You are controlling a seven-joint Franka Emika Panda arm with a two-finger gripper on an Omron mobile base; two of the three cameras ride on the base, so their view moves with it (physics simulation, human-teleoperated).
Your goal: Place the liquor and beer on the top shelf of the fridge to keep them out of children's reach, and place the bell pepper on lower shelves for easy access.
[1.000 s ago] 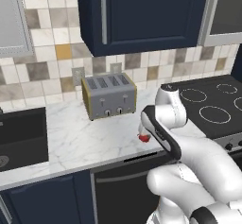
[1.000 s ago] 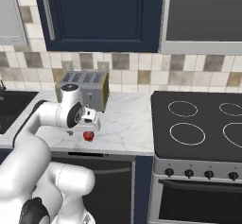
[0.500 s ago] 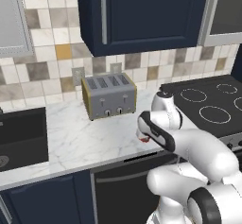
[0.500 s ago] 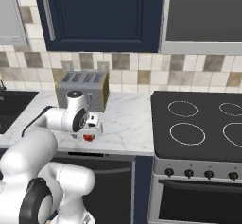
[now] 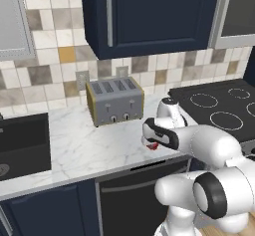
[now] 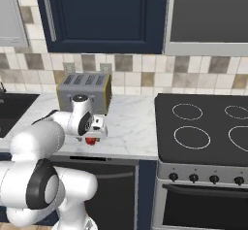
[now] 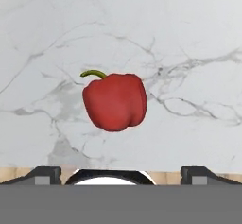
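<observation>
In both base views the small red bell pepper (image 5: 153, 146) is partly hidden under the white arm's hand, its red body still showing at the front edge of the white marble worktop (image 5: 84, 145). The end effector (image 6: 97, 133) itself is plain to see in the right one, its fingertips just visible. In the hand view the two dark fingertips (image 7: 44, 175) are cut off at the bottom, just their tops visible, set far apart at left and right, so the jaws stand spread wide with nothing between them.

The bell pepper (image 7: 115, 101) lies on the marble, whole and clear in the hand view. Its thin green stem curls out at the upper left of that view; the lobed bottom end points toward the lower right. Long axis is weak, body nearly round.

It sits centred between the two fingertips but ahead of them, apart, not touched. In the right base view the pepper (image 6: 90, 140) is directly below the hand, in front of the silver four-slot toaster (image 6: 85, 91) and left of the black stovetop (image 6: 203, 127).
</observation>
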